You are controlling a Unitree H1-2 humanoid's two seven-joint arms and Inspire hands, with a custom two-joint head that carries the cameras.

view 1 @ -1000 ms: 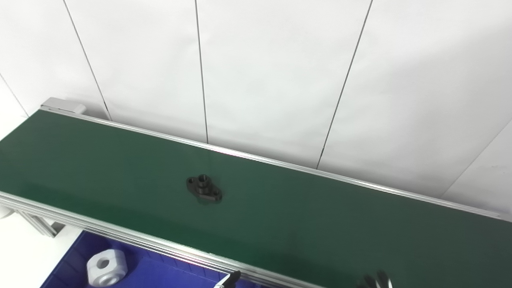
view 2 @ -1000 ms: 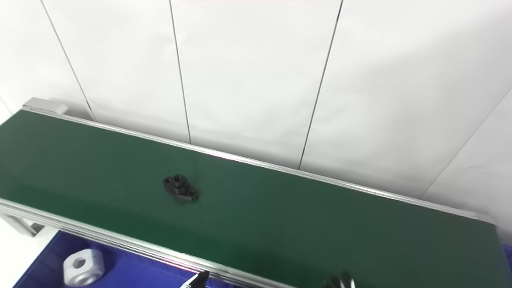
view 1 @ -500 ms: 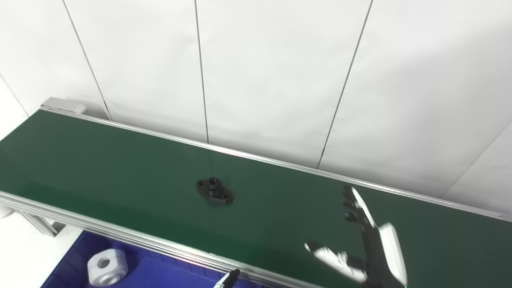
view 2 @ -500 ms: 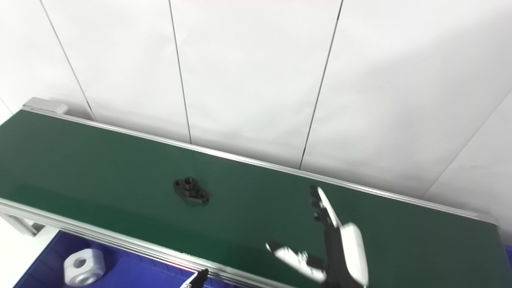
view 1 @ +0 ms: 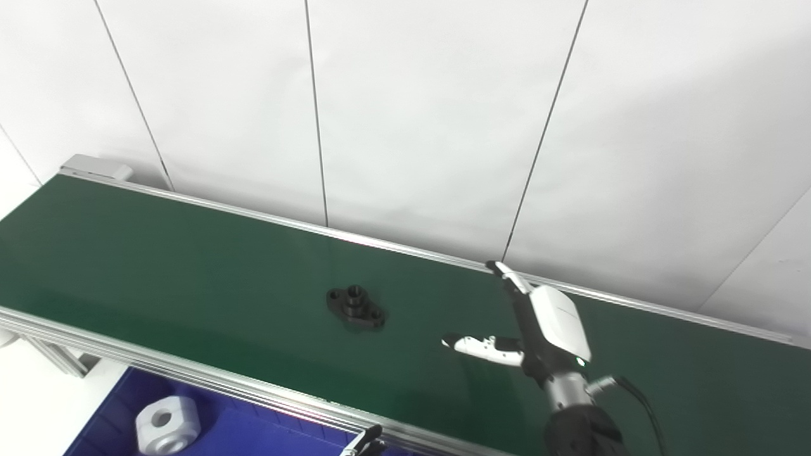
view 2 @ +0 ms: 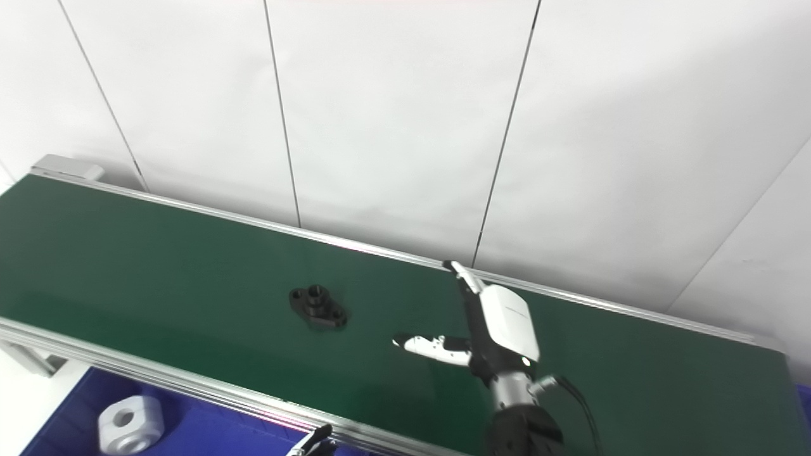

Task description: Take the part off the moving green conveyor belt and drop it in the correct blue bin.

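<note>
A small black flanged part point(view 1: 355, 306) lies on the green conveyor belt point(view 1: 190, 272), near its middle. It also shows in the right eye view point(view 2: 318, 306). My right hand point(view 1: 538, 323) is over the belt to the right of the part, open, with the thumb point(view 1: 472, 345) pointing left toward it and the fingers pointing at the far rail. It holds nothing and stands apart from the part. My left hand is out of view except for a dark tip point(view 1: 366, 439) at the bottom edge.
A blue bin point(view 1: 228, 430) sits below the belt's near rail and holds a white block with a hole point(view 1: 168, 423). A white panelled wall point(view 1: 405, 114) rises behind the belt. The belt's metal end point(view 1: 95, 168) is at the far left.
My right hand has risen from the bottom edge and moved up and left over the belt toward the part. The part has travelled to the right along the belt.
</note>
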